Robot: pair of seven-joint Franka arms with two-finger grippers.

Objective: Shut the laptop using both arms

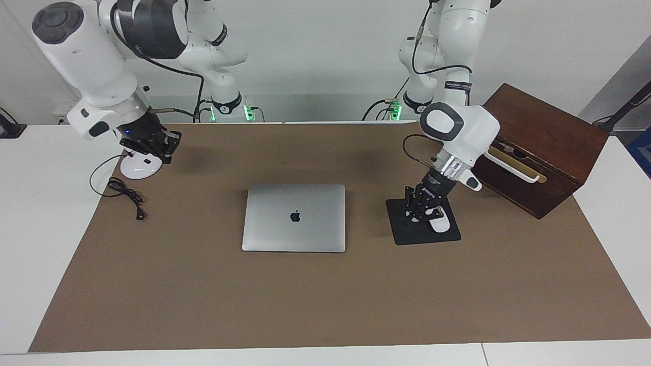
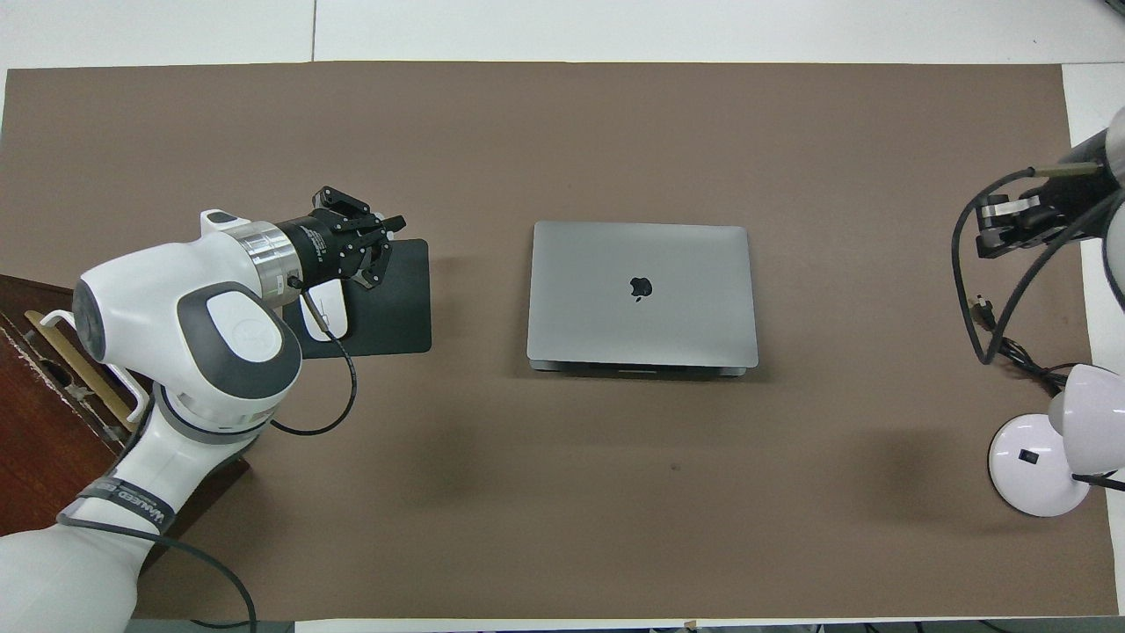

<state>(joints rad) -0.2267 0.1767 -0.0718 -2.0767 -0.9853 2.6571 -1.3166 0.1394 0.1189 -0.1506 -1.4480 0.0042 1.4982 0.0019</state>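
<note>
The laptop (image 1: 294,217) lies closed (logo up) mid-mat. The left gripper (image 1: 418,209), fingertips together and empty, hangs over the mouse pad (image 1: 407,235); the right gripper (image 1: 150,145), likewise closed, over the mat's right side.

The laptop (image 1: 294,217) is plain silver-grey with a dark apple logo on its lid, lying on a flat brown mat (image 1: 325,305) over the white counter (image 1: 30,244). The mouse pad (image 1: 414,235) is black, its mouse (image 1: 438,224) white. The arms (image 1: 460,129) are white with dark grey caps, the box (image 1: 539,137) dark reddish-brown wood with a white handle.
</note>
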